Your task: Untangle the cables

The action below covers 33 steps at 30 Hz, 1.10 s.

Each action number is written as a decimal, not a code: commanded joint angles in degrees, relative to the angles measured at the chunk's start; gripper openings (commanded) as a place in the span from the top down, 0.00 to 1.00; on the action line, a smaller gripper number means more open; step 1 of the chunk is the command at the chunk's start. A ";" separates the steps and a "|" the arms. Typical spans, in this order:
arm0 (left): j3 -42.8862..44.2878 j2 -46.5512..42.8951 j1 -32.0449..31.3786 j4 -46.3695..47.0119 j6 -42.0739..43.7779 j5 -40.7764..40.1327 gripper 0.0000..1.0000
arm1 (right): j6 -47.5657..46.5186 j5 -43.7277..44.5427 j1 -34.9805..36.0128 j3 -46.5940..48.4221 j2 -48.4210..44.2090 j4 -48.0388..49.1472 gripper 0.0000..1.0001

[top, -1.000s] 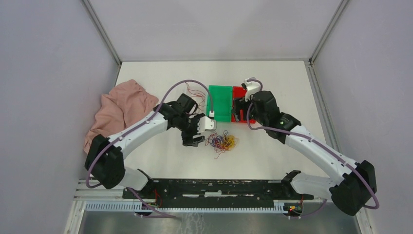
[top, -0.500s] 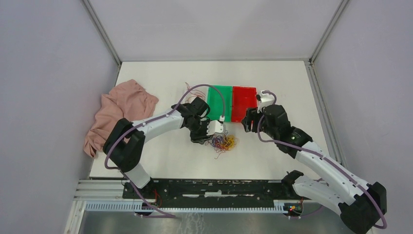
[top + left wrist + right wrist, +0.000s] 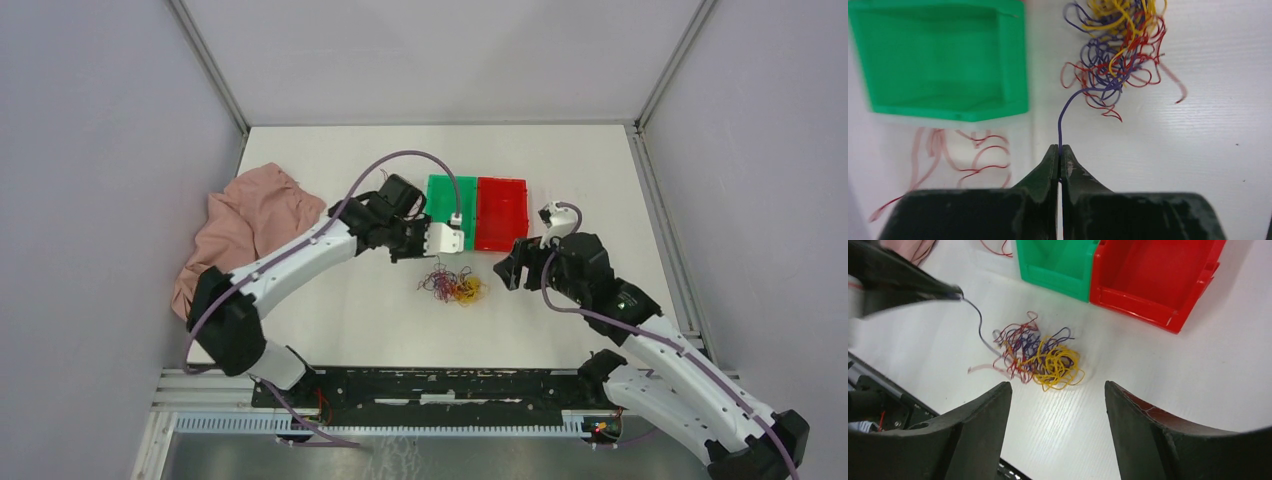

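The cables (image 3: 452,286) lie in a small clump of dark red, yellow and purple wire on the white table, in front of the bins. My left gripper (image 3: 412,254) is just left of and behind the clump. In the left wrist view it (image 3: 1060,150) is shut on one purple cable (image 3: 1063,117), which curves loosely from the fingertips up into the cables (image 3: 1120,45). My right gripper (image 3: 508,272) hovers to the right of the clump. Seen from the right wrist, it (image 3: 1058,385) stands open and empty, with the cables (image 3: 1040,356) just beyond its fingertips.
A green bin (image 3: 450,210) and a red bin (image 3: 500,212) stand side by side behind the clump. Loose dark red wires (image 3: 973,155) lie left of the green bin (image 3: 938,60). A pink cloth (image 3: 245,225) is bunched at the table's left edge.
My left gripper reached the clump, shut on a purple cable and drew up toward the bins with it. My right arm left the red bin and came toward the clump.
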 commanded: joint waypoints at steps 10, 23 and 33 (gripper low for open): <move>11.11 -20.56 -0.58 -1.60 5.40 7.63 0.97 | 10.78 -15.78 0.85 4.56 -8.55 -10.79 0.20; 13.49 -25.30 -0.69 4.53 1.24 14.09 0.97 | 4.65 -21.51 5.09 13.71 1.03 13.90 0.22; 15.58 -25.56 -0.79 5.62 0.47 17.03 0.97 | 7.38 -23.19 10.67 11.09 11.22 38.09 0.29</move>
